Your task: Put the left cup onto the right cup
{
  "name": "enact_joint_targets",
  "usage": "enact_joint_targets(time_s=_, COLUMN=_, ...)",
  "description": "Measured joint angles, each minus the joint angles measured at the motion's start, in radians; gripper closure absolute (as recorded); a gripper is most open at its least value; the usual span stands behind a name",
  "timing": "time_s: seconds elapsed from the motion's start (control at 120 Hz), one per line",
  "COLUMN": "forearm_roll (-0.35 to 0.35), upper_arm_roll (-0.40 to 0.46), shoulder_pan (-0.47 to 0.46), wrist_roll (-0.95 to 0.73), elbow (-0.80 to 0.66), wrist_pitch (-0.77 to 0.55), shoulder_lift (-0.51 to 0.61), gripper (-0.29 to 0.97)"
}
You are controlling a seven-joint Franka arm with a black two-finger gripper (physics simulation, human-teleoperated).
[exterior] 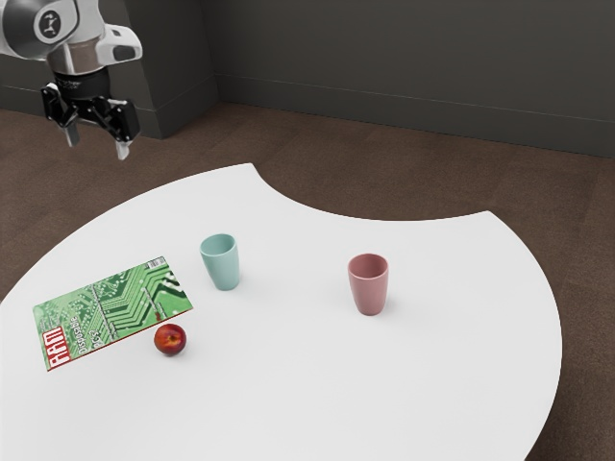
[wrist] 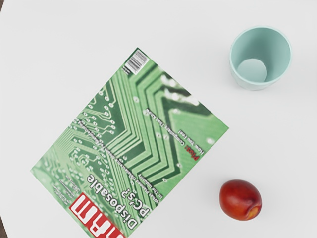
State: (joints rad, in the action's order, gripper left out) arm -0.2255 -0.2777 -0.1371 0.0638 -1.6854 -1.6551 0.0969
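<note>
The end effector [exterior: 94, 136] is seen high above the counter [exterior: 432, 384], at the exterior view's upper left, beyond the counter's edge. Its two black fingers are spread apart and nothing is held between them.

The teal cup [exterior: 220, 261] is stood upright on the white counter, its mouth open upward. The pink cup [exterior: 368, 282] is stood upright too, well apart from it toward the exterior view's right.

A green circuit-board magazine [exterior: 112, 310] is laid flat near the teal cup, toward the exterior view's left. A red fruit [exterior: 171, 338] is placed just beside the magazine's near corner.

In the wrist view the teal cup [wrist: 260, 58] is looked into from above and is seen to be empty. The magazine [wrist: 131, 148], headed "Disposable PCs?", and the red fruit [wrist: 240, 199] are shown on the counter [wrist: 49, 39].
</note>
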Motion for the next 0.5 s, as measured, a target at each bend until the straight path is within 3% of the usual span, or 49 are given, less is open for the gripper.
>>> enact_joint_targets(time_s=0.292, forearm_roll=0.002, upper_arm_roll=0.027, shoulder_pan=0.008, wrist_roll=-0.008, elbow=-0.001, wrist_pitch=-0.007, shoulder_lift=-0.027, gripper=0.0)
enact_joint_targets(time_s=0.5, forearm_roll=0.077, upper_arm_roll=0.039, shoulder_pan=0.005, wrist_roll=-0.011, elbow=0.0, wrist_pitch=-0.015, shoulder_lift=-0.125, gripper=0.0)
